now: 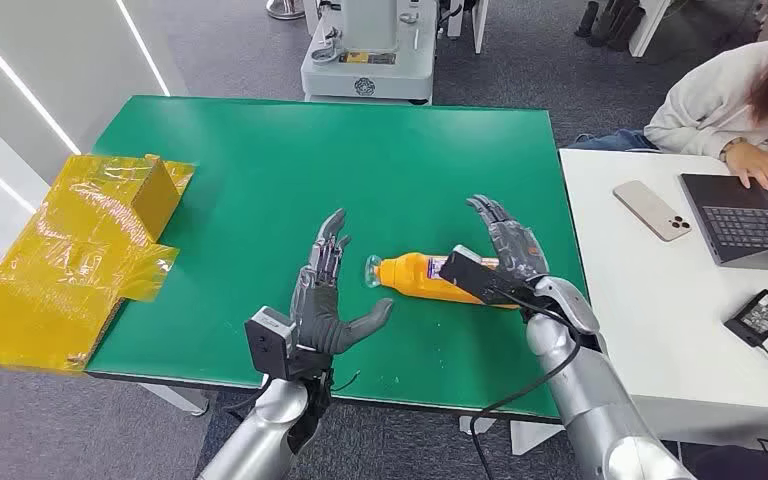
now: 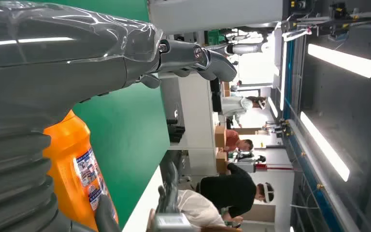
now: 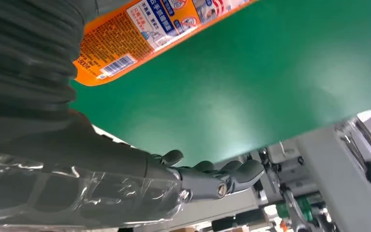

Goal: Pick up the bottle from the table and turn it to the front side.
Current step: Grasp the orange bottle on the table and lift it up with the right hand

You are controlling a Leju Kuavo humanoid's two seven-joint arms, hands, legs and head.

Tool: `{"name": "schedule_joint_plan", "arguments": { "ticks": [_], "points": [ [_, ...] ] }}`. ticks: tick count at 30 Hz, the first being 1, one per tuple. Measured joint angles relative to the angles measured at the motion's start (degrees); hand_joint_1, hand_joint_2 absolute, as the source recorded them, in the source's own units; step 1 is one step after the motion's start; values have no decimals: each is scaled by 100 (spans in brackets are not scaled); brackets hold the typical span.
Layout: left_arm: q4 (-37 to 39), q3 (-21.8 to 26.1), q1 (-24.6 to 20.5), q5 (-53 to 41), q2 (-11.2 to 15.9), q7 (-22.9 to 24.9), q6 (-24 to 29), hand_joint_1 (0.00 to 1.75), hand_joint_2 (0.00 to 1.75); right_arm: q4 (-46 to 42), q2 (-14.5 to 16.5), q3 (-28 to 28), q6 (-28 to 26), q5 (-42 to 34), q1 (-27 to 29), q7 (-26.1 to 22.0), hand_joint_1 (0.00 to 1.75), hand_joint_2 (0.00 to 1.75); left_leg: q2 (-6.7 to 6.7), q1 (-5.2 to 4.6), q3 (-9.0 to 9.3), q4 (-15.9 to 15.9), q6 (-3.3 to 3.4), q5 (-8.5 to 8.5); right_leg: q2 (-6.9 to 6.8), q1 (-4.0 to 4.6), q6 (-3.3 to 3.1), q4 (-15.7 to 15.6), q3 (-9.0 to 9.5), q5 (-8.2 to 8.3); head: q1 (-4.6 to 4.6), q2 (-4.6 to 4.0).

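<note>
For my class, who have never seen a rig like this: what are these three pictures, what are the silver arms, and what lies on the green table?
The silver arms belong to a humanoid robot. The wide picture is taken from its head, looking down. The other two come from cameras at its wrists, so they look turned. On the green table an orange bottle lies on its side, its printed label visible in both wrist views. The left hand and right hand are on either side of it, fingers apart, holding nothing. Crumpled yellow wrapping lies at the table's left edge. On the white desk beside it are a phone and a laptop, with a person at it.
</note>
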Motion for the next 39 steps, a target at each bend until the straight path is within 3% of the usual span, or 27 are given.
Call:
{"name": "schedule_joint_plan", "arguments": {
  "ticks": [16, 24, 28, 31, 39],
  "points": [
    [206, -17, -149, 170, 3, 206, -88, 0, 175, 1047, -364, 1095, 1160, 483, -682, 845, 0, 175, -1, -1, -3, 6, 1, -1, 0, -1, 2, -1, 0, 1, 0, 0],
    [310, -15, -109, 321, 13, 193, -61, 0, 175, 1200, -640, 1440, 1228, 488, -748, 973, 2, 175, -1, -1, -3, 6, 1, -1, 0, -1, 2, -1, 0, 1, 1, 0],
    [390, -13, -69, 344, 21, 132, -44, 0, 175, 1251, -709, 1572, 1121, 507, -677, 963, 149, 175, -1, 0, -3, 6, 1, -1, 0, -1, 2, -1, 0, 1, 0, 0],
    [436, -11, -65, 350, 27, 113, -52, 0, 175, 1259, -746, 1638, 1090, 467, -649, 884, 170, 175, 0, 0, -2, 6, 1, -1, 1, 0, 2, -1, 0, 1, 0, 0],
    [497, 14, -73, 391, 64, 166, -85, 0, 175, 1227, -880, 1734, 1022, 297, -529, 801, 153, 175, 0, 0, 4, 8, 1, -1, 1, 0, 2, -1, 6, 1, 0, 0]
  ]
}}
